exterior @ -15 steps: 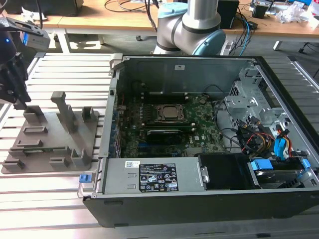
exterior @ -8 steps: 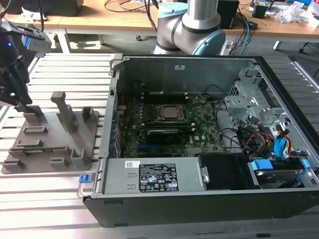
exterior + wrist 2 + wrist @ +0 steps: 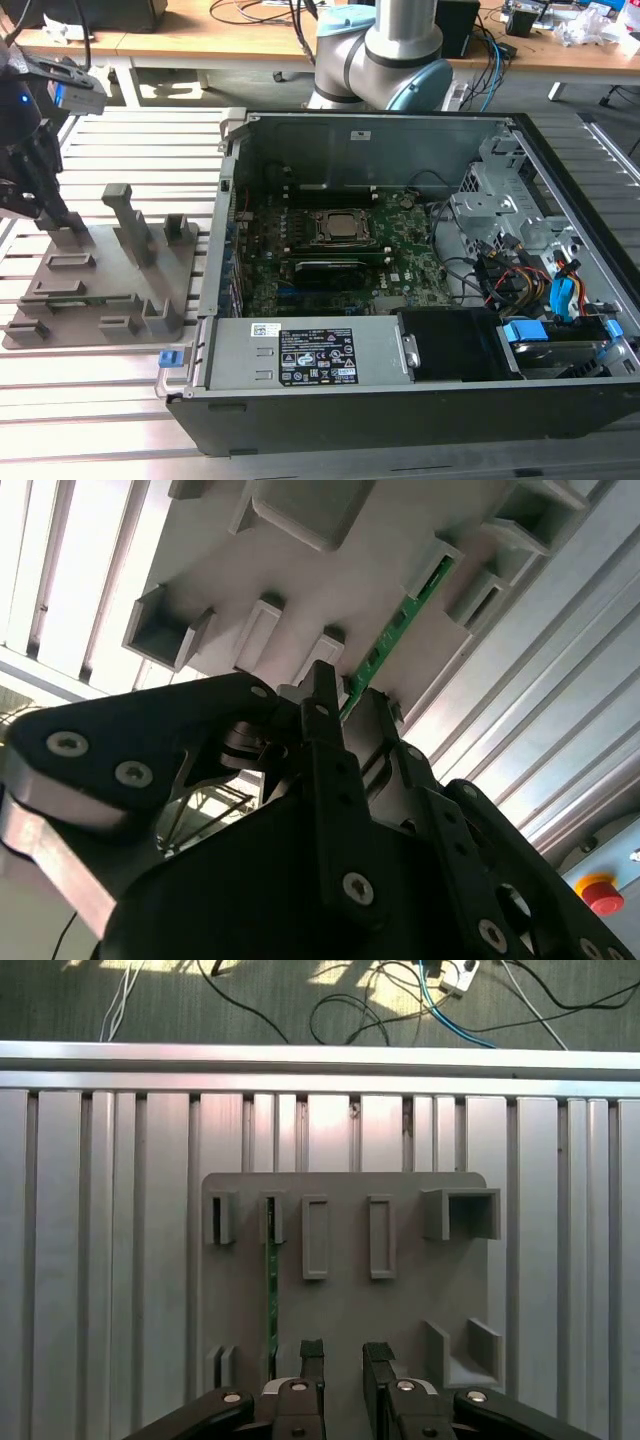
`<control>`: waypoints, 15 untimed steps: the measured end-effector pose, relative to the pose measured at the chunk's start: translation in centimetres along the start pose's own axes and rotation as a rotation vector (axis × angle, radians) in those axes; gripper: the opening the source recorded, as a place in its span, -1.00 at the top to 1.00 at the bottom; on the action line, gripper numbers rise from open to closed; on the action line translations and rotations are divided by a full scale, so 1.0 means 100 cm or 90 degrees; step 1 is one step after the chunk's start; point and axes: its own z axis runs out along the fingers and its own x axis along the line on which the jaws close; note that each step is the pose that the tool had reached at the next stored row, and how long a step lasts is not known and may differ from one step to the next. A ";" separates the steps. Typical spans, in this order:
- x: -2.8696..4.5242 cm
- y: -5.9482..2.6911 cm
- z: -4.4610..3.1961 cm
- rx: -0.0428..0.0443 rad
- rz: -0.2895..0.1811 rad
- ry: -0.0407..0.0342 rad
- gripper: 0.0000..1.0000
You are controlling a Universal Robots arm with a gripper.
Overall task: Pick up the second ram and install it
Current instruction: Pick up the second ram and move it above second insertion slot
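Exterior view: claw (image 3: 343, 1352) spread over the holder tray (image 3: 95, 290), 9 o'clock from the PC case (image 3: 350, 140). I'd centre it on the second ram (image 3: 270, 1300) before squeezing.

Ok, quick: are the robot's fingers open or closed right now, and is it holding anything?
Gripper: fingers open, holding nothing; the second ram sits in a slot of the grey holder tray.
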 end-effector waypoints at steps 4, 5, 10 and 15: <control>0.0001 -0.0002 0.0048 0.0000 0.000 0.0000 0.40; 0.0001 -0.0002 0.0054 0.0000 0.000 0.0000 0.40; 0.0002 -0.0003 0.0108 0.0000 0.000 0.0000 0.40; 0.0003 -0.0005 0.0157 0.0000 0.000 0.0000 0.40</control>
